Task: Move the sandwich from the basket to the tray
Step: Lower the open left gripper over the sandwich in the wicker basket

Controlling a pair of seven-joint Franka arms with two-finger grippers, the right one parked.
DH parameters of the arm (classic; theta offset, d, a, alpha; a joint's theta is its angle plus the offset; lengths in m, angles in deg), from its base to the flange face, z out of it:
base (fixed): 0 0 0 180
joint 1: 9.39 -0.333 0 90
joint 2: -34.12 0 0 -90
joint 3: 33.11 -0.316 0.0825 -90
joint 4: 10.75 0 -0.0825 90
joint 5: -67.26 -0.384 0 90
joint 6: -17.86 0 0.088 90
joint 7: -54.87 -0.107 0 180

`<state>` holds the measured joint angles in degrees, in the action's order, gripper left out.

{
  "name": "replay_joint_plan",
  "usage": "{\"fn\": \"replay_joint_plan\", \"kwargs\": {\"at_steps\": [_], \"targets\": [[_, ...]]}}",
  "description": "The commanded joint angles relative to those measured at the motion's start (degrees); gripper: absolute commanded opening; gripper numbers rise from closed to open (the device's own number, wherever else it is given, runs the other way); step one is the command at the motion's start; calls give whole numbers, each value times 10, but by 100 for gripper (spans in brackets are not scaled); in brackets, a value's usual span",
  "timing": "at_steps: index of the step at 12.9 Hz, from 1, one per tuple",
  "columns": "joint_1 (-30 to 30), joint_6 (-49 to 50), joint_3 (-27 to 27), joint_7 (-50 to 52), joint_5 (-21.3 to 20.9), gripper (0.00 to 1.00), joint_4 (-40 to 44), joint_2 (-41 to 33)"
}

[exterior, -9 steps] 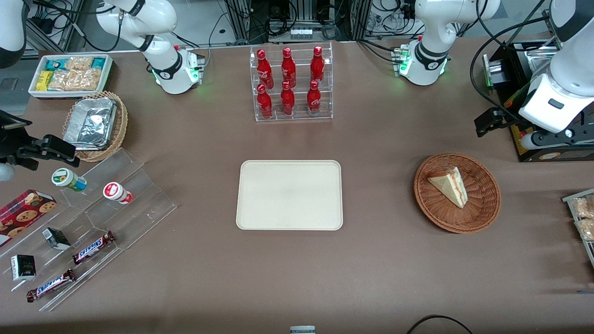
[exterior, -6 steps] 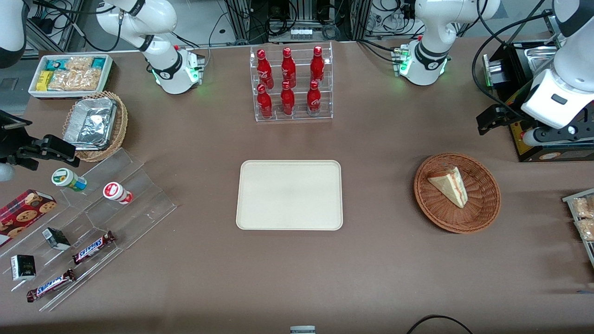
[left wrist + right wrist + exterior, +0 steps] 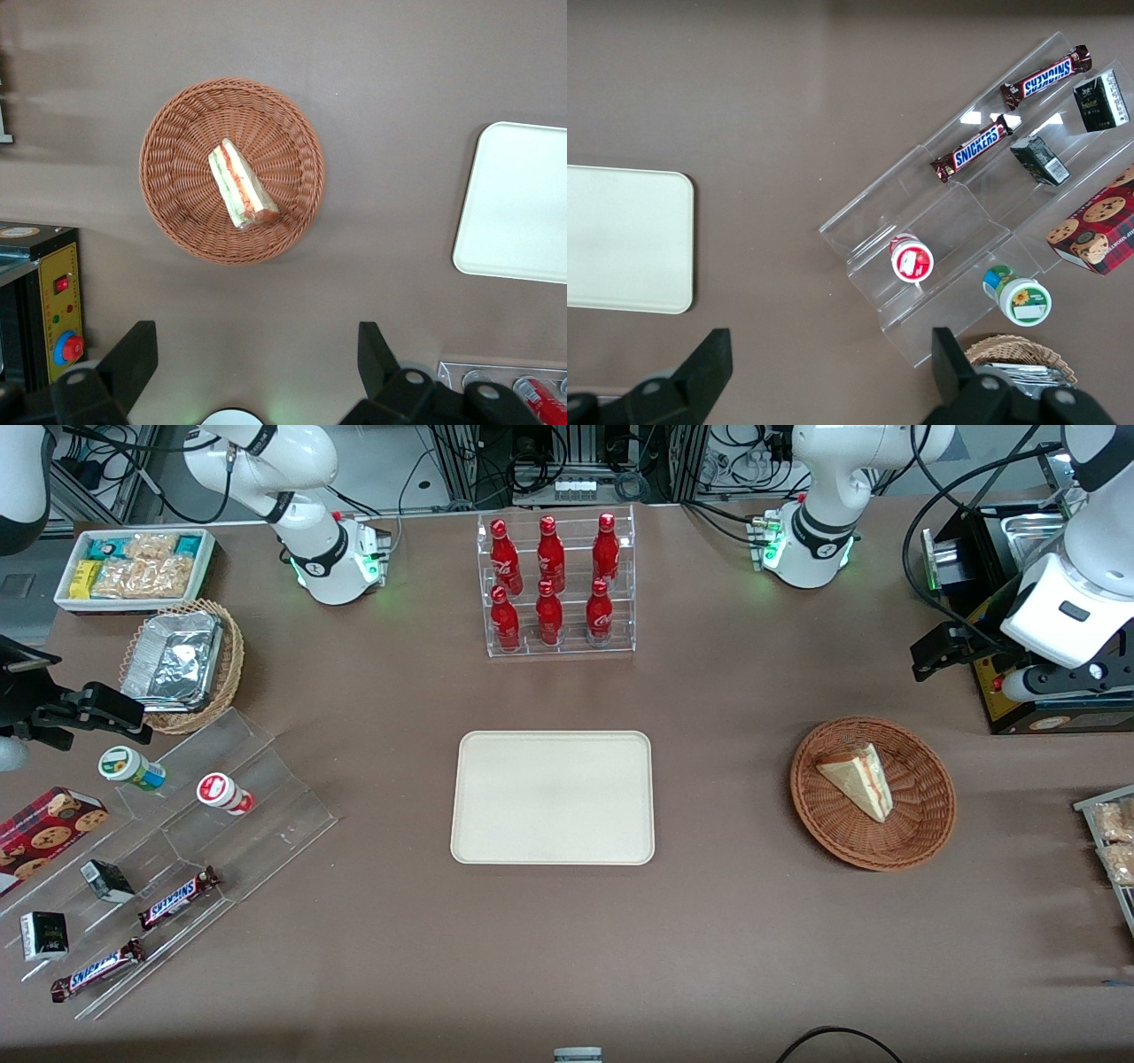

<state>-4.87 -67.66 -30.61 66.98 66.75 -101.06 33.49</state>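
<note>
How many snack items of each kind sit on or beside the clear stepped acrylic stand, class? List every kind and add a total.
Brown Snickers bars: 2
Small round lidded cups: 2
Small black boxes: 2
Red cookie box: 1
Total: 7
The left arm's gripper hangs open above the table near the reddish-brown woven wicker basket, holding nothing.

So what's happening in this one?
The left arm's hand, fingers open and holding nothing, hovers high above the table, farther from the front camera than the basket. The sandwich lies in the basket, untouched. The tray at mid-table has nothing on it.
</note>
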Motion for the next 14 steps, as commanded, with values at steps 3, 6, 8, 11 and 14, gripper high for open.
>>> {"fn": "replay_joint_plan", "kwargs": {"at_steps": [3,6,8,11,14], "targets": [[-57,-18,-4,21,12,100,3,46],[-87,-54,-5,32,9,100,-9,80],[-102,-112,-4,57,10,100,-62,86],[-103,-206,-12,135,8,100,-146,95],[-102,-309,-15,181,7,100,-212,115]]}}
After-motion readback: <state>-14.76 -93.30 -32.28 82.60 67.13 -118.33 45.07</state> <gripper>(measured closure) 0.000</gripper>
